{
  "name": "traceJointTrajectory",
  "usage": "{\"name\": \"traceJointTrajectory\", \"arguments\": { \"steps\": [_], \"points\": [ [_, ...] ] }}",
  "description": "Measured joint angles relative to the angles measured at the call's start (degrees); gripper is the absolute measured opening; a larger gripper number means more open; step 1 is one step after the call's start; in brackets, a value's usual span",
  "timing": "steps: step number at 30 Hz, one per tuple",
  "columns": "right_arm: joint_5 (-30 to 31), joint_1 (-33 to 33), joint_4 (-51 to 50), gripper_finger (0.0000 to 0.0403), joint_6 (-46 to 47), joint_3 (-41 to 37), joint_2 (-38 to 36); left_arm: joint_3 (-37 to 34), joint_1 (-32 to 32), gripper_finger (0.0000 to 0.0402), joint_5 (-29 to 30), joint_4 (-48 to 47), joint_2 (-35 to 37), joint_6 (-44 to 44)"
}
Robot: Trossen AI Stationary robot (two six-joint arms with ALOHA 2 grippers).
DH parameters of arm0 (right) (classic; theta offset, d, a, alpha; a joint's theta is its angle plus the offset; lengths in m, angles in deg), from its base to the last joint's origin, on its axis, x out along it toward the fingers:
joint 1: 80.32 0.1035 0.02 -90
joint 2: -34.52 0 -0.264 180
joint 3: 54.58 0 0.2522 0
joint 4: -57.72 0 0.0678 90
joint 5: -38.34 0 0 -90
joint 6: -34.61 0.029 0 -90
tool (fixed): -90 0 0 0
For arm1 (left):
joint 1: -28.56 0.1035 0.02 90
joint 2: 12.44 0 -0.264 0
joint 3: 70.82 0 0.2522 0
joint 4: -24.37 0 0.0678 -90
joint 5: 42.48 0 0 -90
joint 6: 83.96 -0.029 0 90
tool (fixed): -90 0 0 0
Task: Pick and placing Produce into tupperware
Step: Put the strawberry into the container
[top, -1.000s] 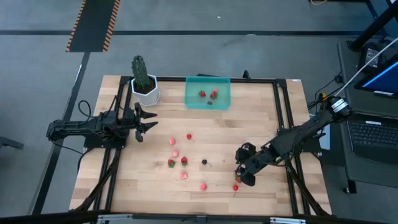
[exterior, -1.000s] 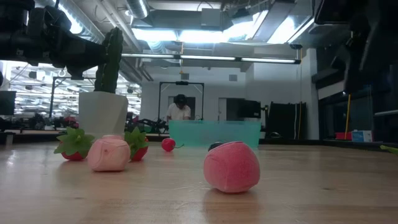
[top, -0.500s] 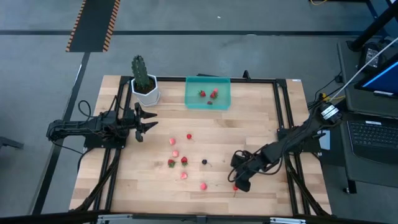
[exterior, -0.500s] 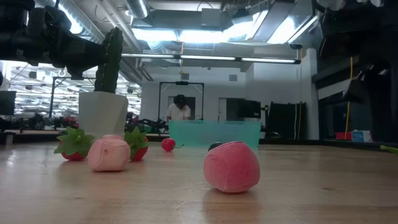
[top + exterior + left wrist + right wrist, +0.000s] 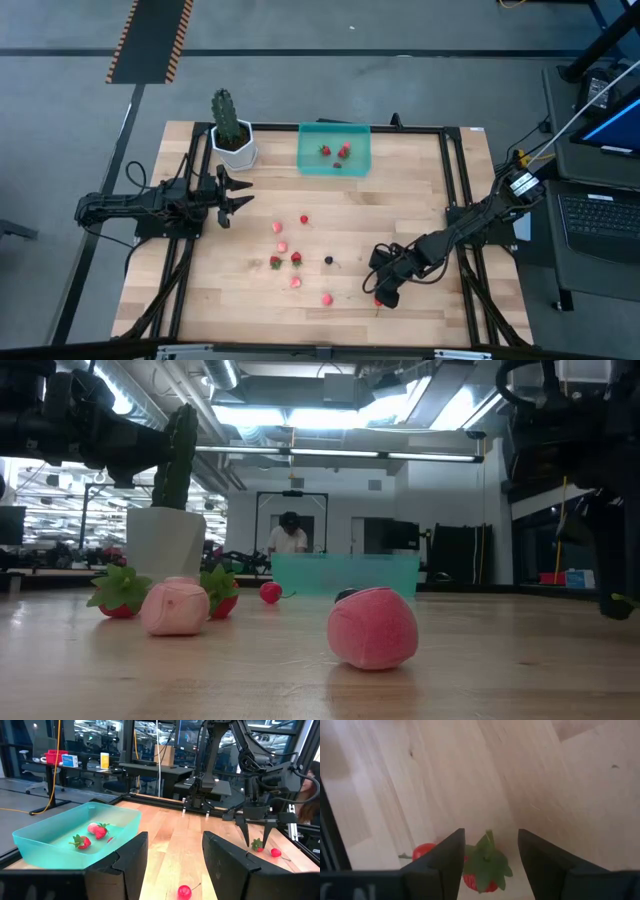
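Four pieces of produce lie in the teal tupperware at the far middle of the table. Several red and pink pieces and a dark berry are scattered over the middle of the table. My right gripper is low over the near right part, slanting down and open. A red strawberry with a green top lies on the wood between its fingers. A small red piece lies beside it. My left gripper waits open and level at the left.
A cactus in a white pot stands at the far left, just beyond my left gripper. Black frame rails run along the table's sides. In the low view a big pink piece lies close to the camera.
My right gripper has come down toward the table and a little toward its left edge, rolling somewhat, so that its fingers now stand on either side of the strawberry near the near edge. The produce has not moved.
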Motion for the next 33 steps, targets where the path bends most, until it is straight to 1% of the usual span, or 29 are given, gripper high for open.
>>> {"name": "traceJointTrajectory", "arguments": {
  "steps": [11, 26, 33],
  "points": [
    [0.0, 0.0, 0.0, 0.0113, -0.1, 0.0, 0.3, 0.0, 0.0, 0.0181, 0.0, 0.0, 0.0, 0.0],
    [0.0, 0.0, -0.5, 0.0072, -0.2, 0.0, 0.8, 0.0, 0.0, 0.0181, 0.0, 0.0, 0.0, 0.0],
    [0.0, 0.0, -0.9, 0.0031, -0.3, 0.0, 0.8, 0.0, 0.0, 0.0181, 0.0, 0.0, 0.0, 0.0]
  ]
}}
